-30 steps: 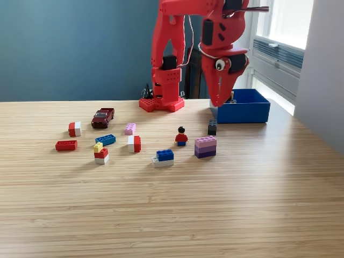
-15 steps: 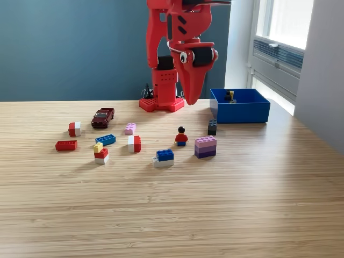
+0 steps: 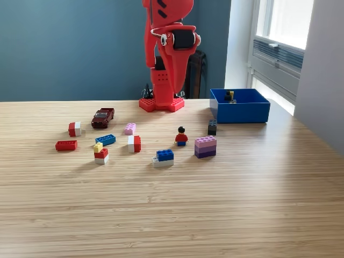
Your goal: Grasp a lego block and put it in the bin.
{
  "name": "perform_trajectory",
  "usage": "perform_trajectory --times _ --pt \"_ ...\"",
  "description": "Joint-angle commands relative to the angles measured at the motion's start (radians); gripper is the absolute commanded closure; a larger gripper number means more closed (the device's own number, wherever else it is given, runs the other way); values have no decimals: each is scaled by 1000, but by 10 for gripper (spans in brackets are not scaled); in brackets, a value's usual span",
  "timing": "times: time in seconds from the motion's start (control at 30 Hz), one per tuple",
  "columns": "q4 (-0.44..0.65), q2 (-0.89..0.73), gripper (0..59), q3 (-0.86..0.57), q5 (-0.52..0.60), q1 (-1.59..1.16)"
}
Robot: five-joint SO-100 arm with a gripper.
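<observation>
Several lego blocks lie scattered on the wooden table: a purple stack point(image 3: 205, 146), a blue-and-white block point(image 3: 163, 157), a white-and-red block point(image 3: 134, 143), a pink block point(image 3: 129, 128), a black block point(image 3: 212, 127) and a flat red brick point(image 3: 66, 145). The blue bin point(image 3: 242, 114) stands at the exterior view's back right with small dark and yellow pieces point(image 3: 230, 95) inside. My red gripper point(image 3: 173, 97) hangs point-down in front of the arm's base, well above the table. It looks shut and nothing shows between its fingers.
A dark red toy car point(image 3: 102, 116), a minifigure point(image 3: 181, 136), a red-and-white block point(image 3: 74, 128), a blue brick point(image 3: 105, 139) and a yellow-red-white stack point(image 3: 100, 153) also sit on the table. The arm's base point(image 3: 161, 104) is at the back centre. A window and wall are on the right.
The arm has swung from over the bin toward the exterior view's left, ending in front of its base. No block on the table has moved.
</observation>
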Motion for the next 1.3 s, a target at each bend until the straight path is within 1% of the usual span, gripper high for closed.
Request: perform_trajectory --times 0.03,0.57,0.7,0.87,1.13,1.3 --pt "-12 78 586 -3 -2 2" --pt "-14 75 586 5 3 3" --pt "-38 74 586 29 5 6" --pt "-107 69 586 78 0 49" --pt "-155 66 586 87 -32 186" --pt "-186 66 586 97 -44 316"
